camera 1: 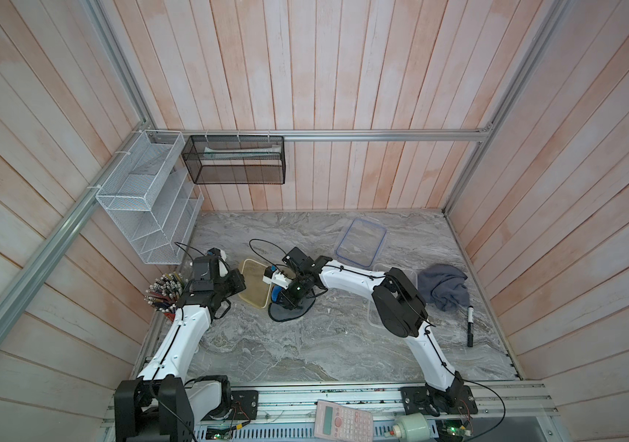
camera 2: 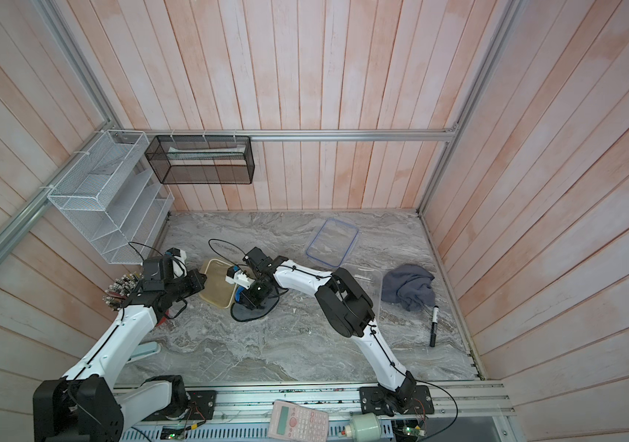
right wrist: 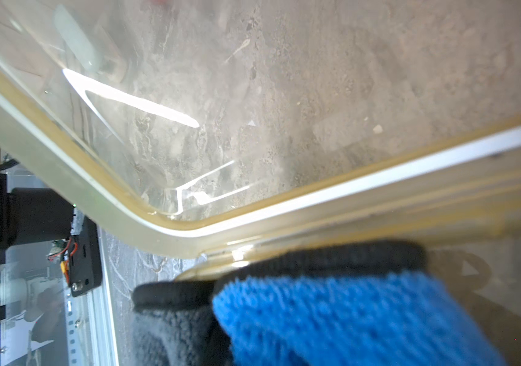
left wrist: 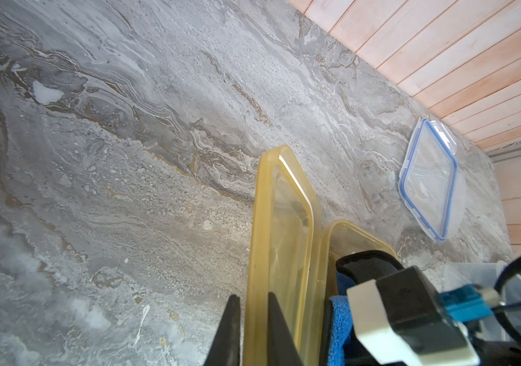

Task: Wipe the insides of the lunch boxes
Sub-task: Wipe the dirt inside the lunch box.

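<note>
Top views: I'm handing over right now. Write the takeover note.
Left hand shut on the rim of the yellow lid. Right hand shut on the blue cloth, in the yellow box beside that lid.
Clear box open, partly under the right arm; its blue-rimmed lid lies farther back, grey cloth beside the box.
Done: both lids off. Left: finish the yellow box; clear box probably unwiped.

No text, brand, number or sign is showing clearly enough to read. The pink plastic pocket calculator point(camera 1: 344, 420) by the front rail is showing keys and a display too small to make out. The black marker pen point(camera 1: 470, 325) on the counter is showing an illegible white label.
</note>
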